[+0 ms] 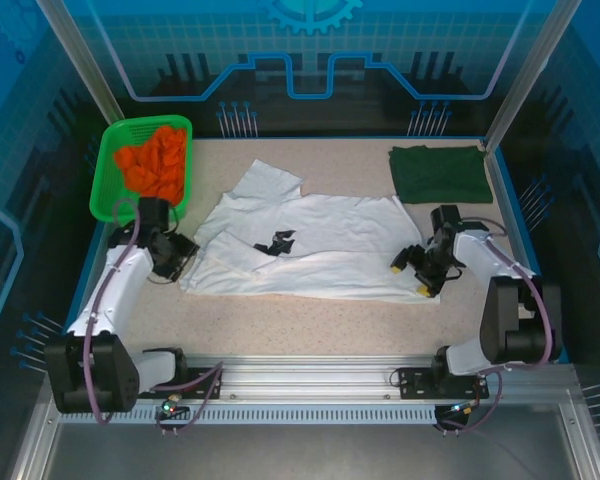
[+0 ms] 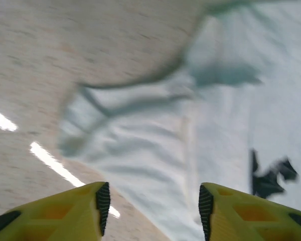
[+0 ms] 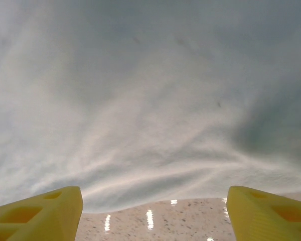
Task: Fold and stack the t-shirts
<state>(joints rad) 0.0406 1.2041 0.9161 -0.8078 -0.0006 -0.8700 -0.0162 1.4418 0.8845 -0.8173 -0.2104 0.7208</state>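
**Item 1.** White soft cloth short-sleeved t-shirt (image 1: pixel 310 245). It lies spread mid-table on the speckled beige tabletop (image 1: pixel 310 320), rumpled, with a small black print (image 1: pixel 275 241) facing up. It is probably laid out flat so both ends can be reached for a fold, and that fold looks not yet finished.

**Item 2.** Dark green cloth t-shirt (image 1: pixel 440 172). It sits folded into a neat rectangle at the far right corner, well apart from the white one. It is likely parked there as the base of the stack.

**Item 3.** Green plastic mesh basket (image 1: pixel 105 175) at the far left, holding orange cloth pieces (image 1: pixel 158 160).

**Item 4.** Left gripper (image 2: pixel 153 201). It is at the shirt's left edge, jaws moderately parted. The wrist view shows only cloth and table beyond the jaws, and nothing is held.

**Item 5.** Right gripper (image 3: pixel 155 211). It is at the shirt's near right corner, jaws spread wide just above the hem. It grips nothing. Whether the fingertips touch the cloth cannot be told.
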